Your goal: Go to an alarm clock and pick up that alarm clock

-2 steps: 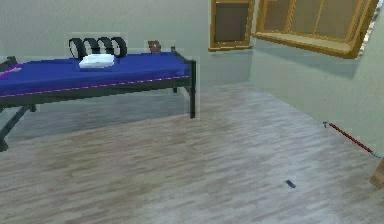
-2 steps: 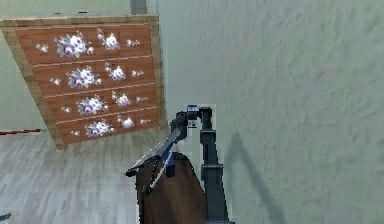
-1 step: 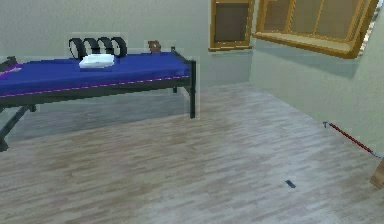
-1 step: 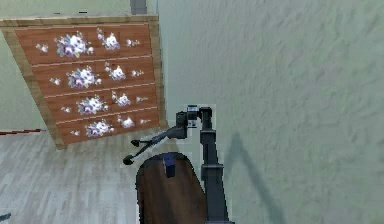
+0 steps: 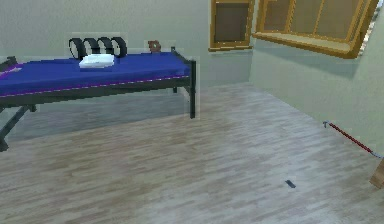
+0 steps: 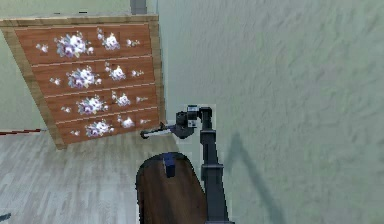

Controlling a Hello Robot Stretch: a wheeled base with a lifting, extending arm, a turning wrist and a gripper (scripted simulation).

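Approaching judged under way; jaws' hold cannot be told; next, verify small dark object (image 6: pixel 170 165) on brown surface (image 6: pixel 155 198) just below jaws.

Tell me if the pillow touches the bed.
Touching: the forward view shows the white pillow lying flat on the bed, directly on its blue cover.

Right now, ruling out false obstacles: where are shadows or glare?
Forward view: the bed darkens the floor beneath it. Arm side view: a faint grey shadow lies on the wall right of the arm; white speckles on the dresser may be glare or pattern.
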